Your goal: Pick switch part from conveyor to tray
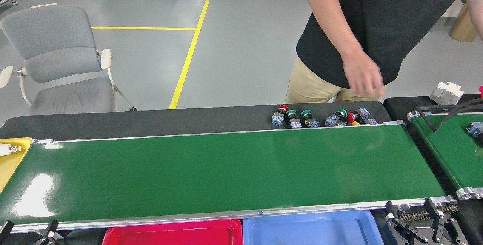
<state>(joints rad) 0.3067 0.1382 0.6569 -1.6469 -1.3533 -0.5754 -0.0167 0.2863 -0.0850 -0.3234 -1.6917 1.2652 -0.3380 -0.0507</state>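
Observation:
The conveyor (211, 169), a wide glossy green belt with silver rails, carries nothing. Several switch parts (320, 118) with red and green button caps and blue-grey bodies lie in a row on the black ledge just behind its far right end. A red tray (173, 233) and a blue tray (313, 228) sit below the near rail. My left gripper (28, 233) peeks in at the bottom left, open, with nothing between its fingers. My right gripper (419, 222) sits at the bottom right beside the blue tray, open and holding nothing.
A person in a black shirt stands behind the belt, one hand (362, 77) hanging above the switch parts. A narrower green belt (449, 147) at the right carries one switch part (475, 128). A yellow tray (11, 158) sits at the left end; a grey chair (56, 56) stands behind.

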